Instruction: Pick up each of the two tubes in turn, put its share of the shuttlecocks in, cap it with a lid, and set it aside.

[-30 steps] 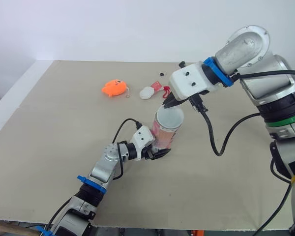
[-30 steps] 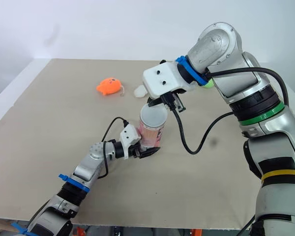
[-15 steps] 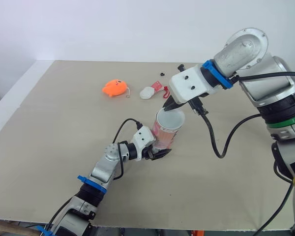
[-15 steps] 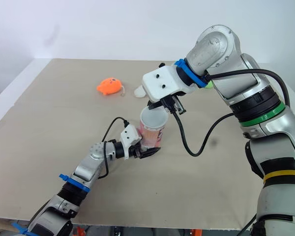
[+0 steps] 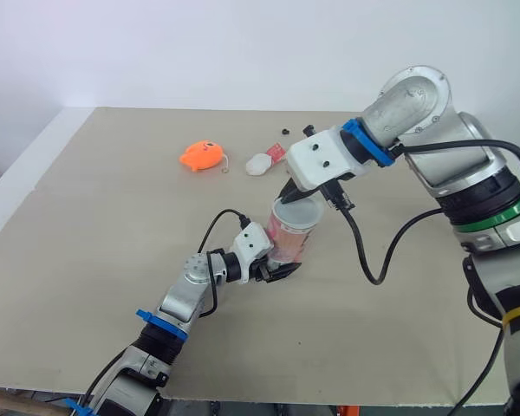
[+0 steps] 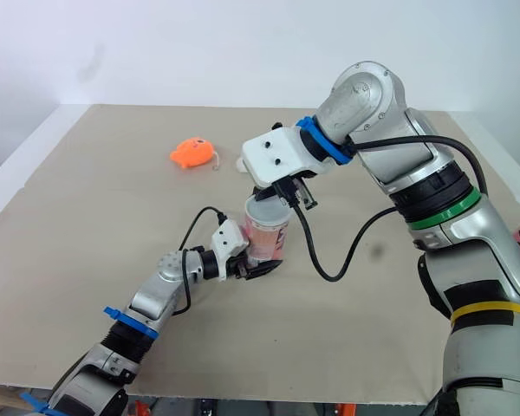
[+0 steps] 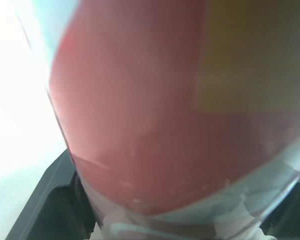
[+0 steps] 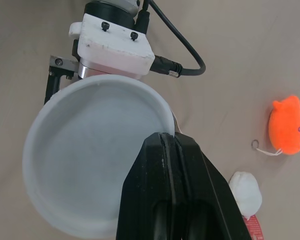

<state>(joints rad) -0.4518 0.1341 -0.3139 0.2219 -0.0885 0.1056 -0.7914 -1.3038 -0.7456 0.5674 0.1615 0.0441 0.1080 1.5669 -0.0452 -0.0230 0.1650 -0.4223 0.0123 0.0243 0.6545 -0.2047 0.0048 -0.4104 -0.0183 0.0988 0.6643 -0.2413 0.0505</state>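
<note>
**Lid held at the tube's mouth**

Head view: the left gripper (image 5: 277, 270) clamps the red tube (image 5: 286, 241) mid-worktop, and the right gripper (image 5: 292, 191) pinches a white lid (image 5: 300, 211) by its rim at the tube's mouth.
Left wrist view: red label with a yellow patch, writing unreadable.
Right wrist view: an orange fish toy (image 8: 289, 125) lies nearby.

A: Tube (image 5: 286, 240) colours?
B: Red body, pale band at the base, yellowish patch on one side; white lid (image 8: 92, 155)
A: And the rest?
B: Tan table (image 5: 95, 225); orange plush (image 5: 201, 156) with dark eye, white lump (image 5: 259, 163), small red tag (image 5: 276, 152); black fingers (image 8: 162, 192), white wrist block (image 5: 325, 160), blue collar (image 5: 364, 143)
</note>
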